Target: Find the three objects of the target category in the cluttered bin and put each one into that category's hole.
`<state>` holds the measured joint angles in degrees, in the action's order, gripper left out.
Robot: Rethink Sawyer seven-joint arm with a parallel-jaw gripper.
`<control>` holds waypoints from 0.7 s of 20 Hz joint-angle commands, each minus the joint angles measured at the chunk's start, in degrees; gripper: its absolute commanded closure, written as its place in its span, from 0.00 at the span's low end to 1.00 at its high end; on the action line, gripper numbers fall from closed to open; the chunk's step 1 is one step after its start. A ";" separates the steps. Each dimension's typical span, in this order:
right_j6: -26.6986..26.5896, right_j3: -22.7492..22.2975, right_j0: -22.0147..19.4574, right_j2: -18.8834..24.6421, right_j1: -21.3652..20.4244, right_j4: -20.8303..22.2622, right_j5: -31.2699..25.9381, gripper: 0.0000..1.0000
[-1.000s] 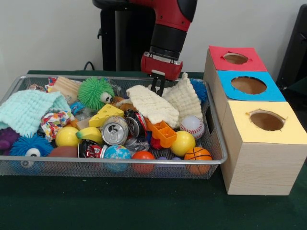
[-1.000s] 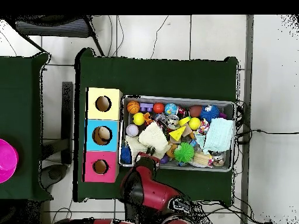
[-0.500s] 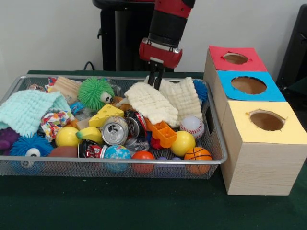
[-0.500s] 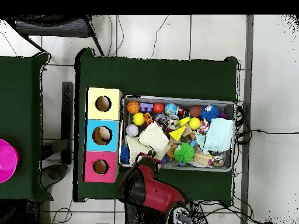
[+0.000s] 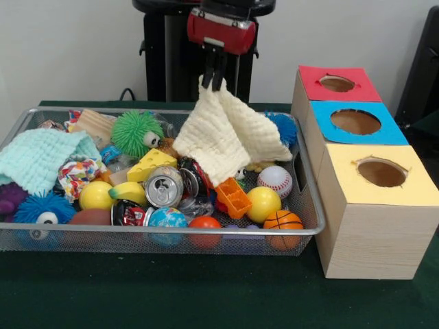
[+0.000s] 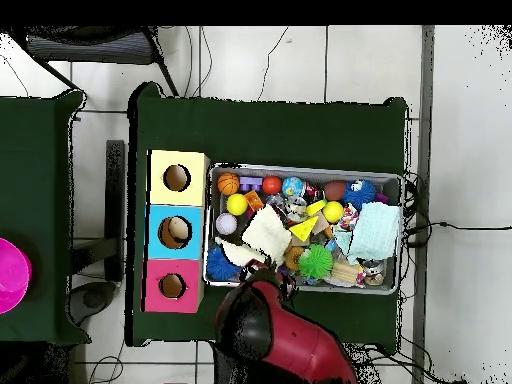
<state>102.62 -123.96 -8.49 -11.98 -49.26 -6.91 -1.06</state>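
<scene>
One cream waffle-weave cloth (image 5: 230,137) we see pinched in the red-black gripper (image 5: 214,77), hanging over the silver wire-mesh bin (image 5: 171,234) mid-tabletop.

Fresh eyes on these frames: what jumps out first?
The cream cloth, pinched at one corner by the gripper and hanging in a tent shape over the right half of the bin, with its lower edges among the toys. Next, the row of three boxes right of the bin in the front view, topped red, blue and yellow, with the red box's hole farthest back.
</scene>
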 commanded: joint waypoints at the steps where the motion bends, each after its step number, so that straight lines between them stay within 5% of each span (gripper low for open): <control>1: 0.82 3.64 -7.74 5.32 -7.83 4.80 -5.77 1.00; 7: -3.70 4.53 -20.40 15.88 -11.55 9.54 -6.58 1.00; 14: -5.61 9.06 -29.21 24.98 -8.39 14.11 -8.13 1.00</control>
<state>102.62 -120.35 -33.53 0.27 -58.33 2.23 -2.84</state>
